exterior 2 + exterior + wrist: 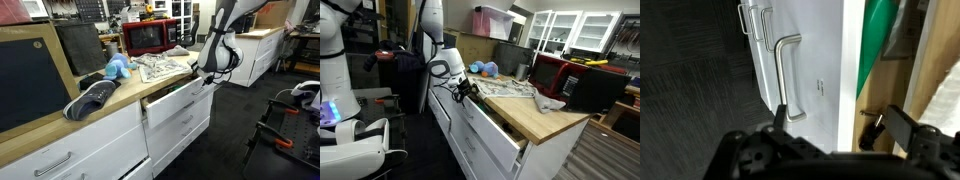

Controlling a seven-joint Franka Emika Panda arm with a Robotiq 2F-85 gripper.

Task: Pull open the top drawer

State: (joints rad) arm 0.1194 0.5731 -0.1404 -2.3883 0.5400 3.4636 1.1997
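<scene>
While top drawer (pixel 175 99) stands ajar, gripper (pixel 840 122) straddles its front (jaws spread).

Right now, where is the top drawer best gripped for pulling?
Take the handle at mid-bar, coming straight at the front of the top drawer with the gripper straddling the bar. It stands off the panel, leaving room for a finger behind.

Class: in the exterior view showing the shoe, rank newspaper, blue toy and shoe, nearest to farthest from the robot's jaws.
1. Newspaper, far end of the counter.
2. Blue toy, middle, toward the back.
3. Shoe, near end.
</scene>
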